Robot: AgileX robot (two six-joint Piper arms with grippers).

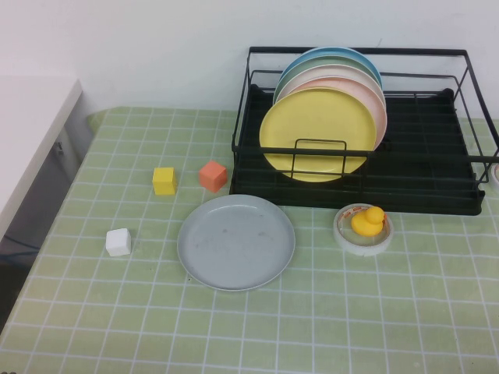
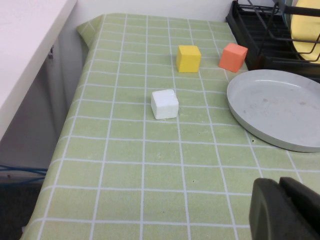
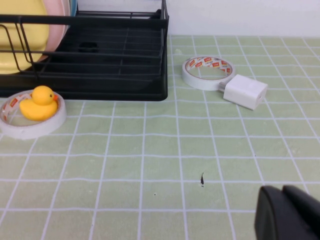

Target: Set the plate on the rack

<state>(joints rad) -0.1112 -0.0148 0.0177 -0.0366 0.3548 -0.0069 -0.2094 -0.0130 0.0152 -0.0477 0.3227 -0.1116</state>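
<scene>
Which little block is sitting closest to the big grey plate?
The orange block, just beyond the grey plate by the rack. The yellow block and white block sit farther left. Both grippers wait off-table.

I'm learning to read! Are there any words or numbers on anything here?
Tape roll beside the white adapter: red marks, too small to read.
Tape roll under the yellow duck: red marks, too blurred to read.
Plate, rack, blocks: none.
Left gripper, right gripper: none.
</scene>
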